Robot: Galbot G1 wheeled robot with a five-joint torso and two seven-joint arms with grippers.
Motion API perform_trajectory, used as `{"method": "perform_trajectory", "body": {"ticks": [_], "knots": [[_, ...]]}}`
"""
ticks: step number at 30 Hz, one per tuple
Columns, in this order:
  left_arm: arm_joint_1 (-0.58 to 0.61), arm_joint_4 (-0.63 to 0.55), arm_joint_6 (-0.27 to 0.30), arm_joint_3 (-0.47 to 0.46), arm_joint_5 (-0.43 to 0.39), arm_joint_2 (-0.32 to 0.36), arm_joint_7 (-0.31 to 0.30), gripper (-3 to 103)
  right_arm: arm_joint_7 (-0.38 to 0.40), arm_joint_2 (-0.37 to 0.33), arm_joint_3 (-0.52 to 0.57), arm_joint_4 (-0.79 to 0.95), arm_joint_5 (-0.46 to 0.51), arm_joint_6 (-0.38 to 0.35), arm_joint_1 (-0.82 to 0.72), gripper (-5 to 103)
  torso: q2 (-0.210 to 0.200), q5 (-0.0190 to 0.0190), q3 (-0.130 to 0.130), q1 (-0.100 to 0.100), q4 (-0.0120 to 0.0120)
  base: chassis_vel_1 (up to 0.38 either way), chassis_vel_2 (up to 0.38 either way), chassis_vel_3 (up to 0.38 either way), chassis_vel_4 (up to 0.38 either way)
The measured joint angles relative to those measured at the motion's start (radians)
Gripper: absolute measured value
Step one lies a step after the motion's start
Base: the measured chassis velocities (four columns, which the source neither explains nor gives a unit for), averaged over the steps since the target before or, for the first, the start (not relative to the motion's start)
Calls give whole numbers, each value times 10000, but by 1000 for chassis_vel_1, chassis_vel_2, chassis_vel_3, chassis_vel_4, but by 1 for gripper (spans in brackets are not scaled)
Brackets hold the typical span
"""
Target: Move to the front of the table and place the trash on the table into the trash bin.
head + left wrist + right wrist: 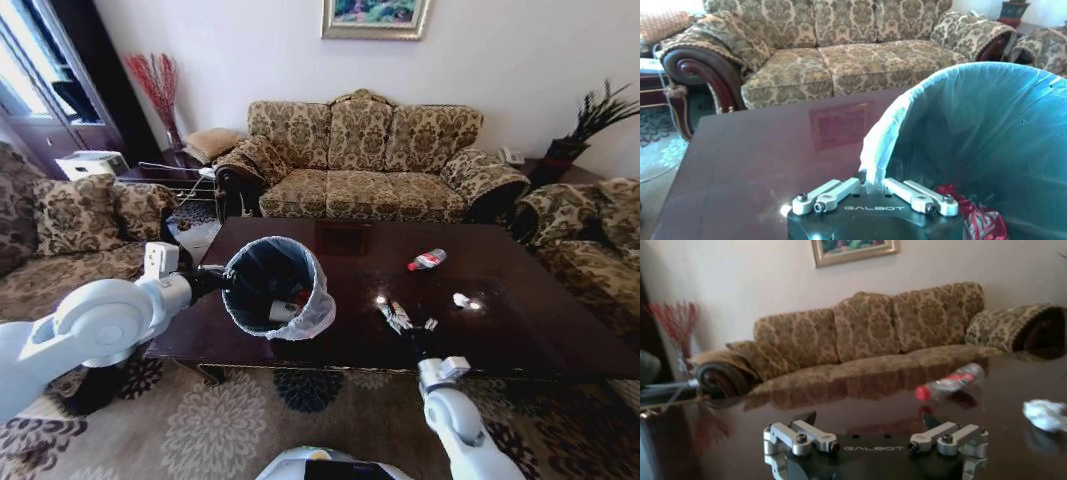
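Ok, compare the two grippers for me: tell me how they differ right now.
The left gripper is shut on the trash bin, pinching its bag-lined rim and holding it over the table's left part; the right gripper is open and holds nothing. The left gripper reaches in from the side at the bin, while the right gripper sits low at the table's front edge, facing the bottle and crumpled paper. Both are the same dark make with silver linkages.

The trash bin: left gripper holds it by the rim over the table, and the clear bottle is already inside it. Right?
Not quite. The left gripper does hold the trash bin by its rim, but the clear bottle lies on the table, as the head view shows.
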Motion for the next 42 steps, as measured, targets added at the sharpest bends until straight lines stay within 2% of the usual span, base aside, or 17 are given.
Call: {"method": "perform_trajectory", "body": {"ticks": [8, 12, 13, 15, 17, 18, 20, 23, 24, 26, 29, 30, 32, 39, 40, 41, 42], "knots": [[60, -13, -65, 29, 86, -45, -4, 0, -54, 127, -349, -1871, -5, 140, 810, 101, 0, -15, 0, 0, 18, 0, 0, 0, 0], [88, -48, -69, 30, 96, -48, -2, 0, -47, 223, -465, -2232, 56, 186, 1044, 90, 0, -8, 0, -1, 8, 0, 0, 0, 0], [93, -39, -70, 30, 98, -48, -1, 0, -34, 243, -490, -2238, 62, 197, 1080, 85, 0, 1, 0, 0, 4, 0, 0, 0, 0], [105, -15, -75, 30, 122, -47, 3, 0, -30, 238, -494, -2246, 63, 209, 1106, 74, 0, -7, 0, 0, 2, 0, 0, 0, 0], [112, 1, -77, 30, 137, -47, 7, 0, -32, 231, -498, -2248, 64, 222, 1109, 74, 0, -7, 0, 0, 3, 0, 0, 0, 0], [117, 20, -77, 31, 153, -48, 11, 0, -45, 207, -509, -2248, 67, 249, 1104, 63, 0, -8, 0, 0, 7, 0, 0, 0, 0], [119, 36, -77, 32, 167, -50, 17, 0, -50, 197, -512, -2239, 68, 264, 1094, 63, 0, -11, 0, 0, 9, 0, 0, 0, 0], [135, 74, -79, 33, 238, -69, 60, 0, -60, 189, -516, -2121, 68, 302, 1017, 47, 0, -10, -1, -1, 11, 0, 0, 0, 0], [135, 74, -79, 33, 238, -69, 60, 0, -60, 189, -516, -2121, 68, 302, 1017, 47, 0, -10, -1, -1, 11, 0, 0, 0, 0], [160, 79, -86, 35, 269, -84, 90, 0, -63, 191, -526, -1995, 69, 318, 941, 36, 0, -8, -1, -1, 8, 0, 0, 0, 0], [167, 79, -90, 35, 278, -91, 97, 0, -63, 199, -527, -1948, 69, 322, 919, 36, 0, -7, 0, -1, 7, 0, 0, 0, 0], [190, 82, -101, 36, 307, -99, 109, 0, -54, 215, -528, -1875, 70, 337, 892, 25, 0, -8, -1, 0, 8, 0, 0, 0, 0], [208, 86, -103, 37, 331, -112, 127, 0, -30, 239, -525, -1814, 62, 352, 847, 14, 0, -8, -1, 0, 9, 0, 0, 0, 0], [314, 86, -110, 37, 453, -178, 159, 0, -273, 244, -495, -1356, 214, 678, 460, -2, 1, -8, 0, -1, 6, 0, 0, 0, 0], [345, 88, -119, 37, 504, -184, 178, 0, -865, 257, -360, -1242, 456, 1082, 401, 2, 2, -8, -1, -1, 7, 0, 0, 0, 0], [353, 91, -126, 37, 519, -184, 187, 0, -1095, 265, -269, -1191, 532, 1241, 401, 7, 3, -9, -1, -1, 7, 0, 0, 0, 0], [353, 91, -126, 37, 519, -184, 187, 0, -1095, 265, -269, -1191, 532, 1241, 401, 7, 3, -9, -1, -1, 7, 0, 0, 0, 0]]}}
